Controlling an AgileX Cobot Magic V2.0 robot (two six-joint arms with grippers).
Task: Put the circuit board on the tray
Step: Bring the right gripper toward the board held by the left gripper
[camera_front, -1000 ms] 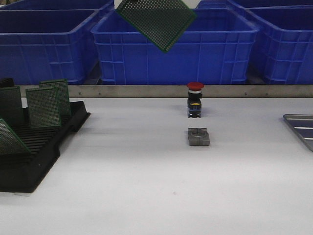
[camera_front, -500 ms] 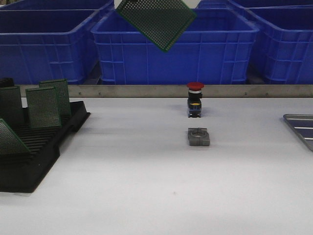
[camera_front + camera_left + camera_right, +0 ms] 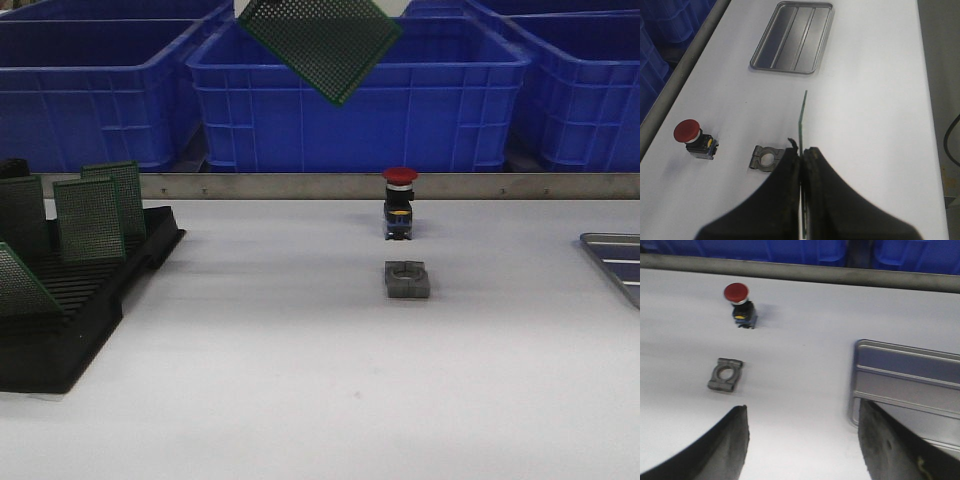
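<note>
Front view shows the circuit board [image 3: 322, 42] high in the air, tilted on one corner, in front of the middle blue crate [image 3: 360, 95]. In my left wrist view I see the same board edge-on as a thin green line, and my left claw [image 3: 801, 155] is pressed closed on its lower edge, both black fingers [image 3: 786, 172] tight against it. The board is over the white table [image 3: 300, 380], above the grey clamp block [image 3: 767, 158], and the red push button [image 3: 692, 137] stands near that block, toward the crates. The tray [image 3: 792, 37] lies flat on the table, well apart from the board, with its ridges along its floor; in the front view only its corner shows at the right edge. My right claw [image 3: 802, 445] is spread wide, with nothing between the two dark fingers [image 3: 722, 447], and it hangs over the table with the tray just beside one finger. At the left of the front view the black slotted rack [image 3: 75, 300] holds other green boards [image 3: 90, 220], standing or leaning.
</note>
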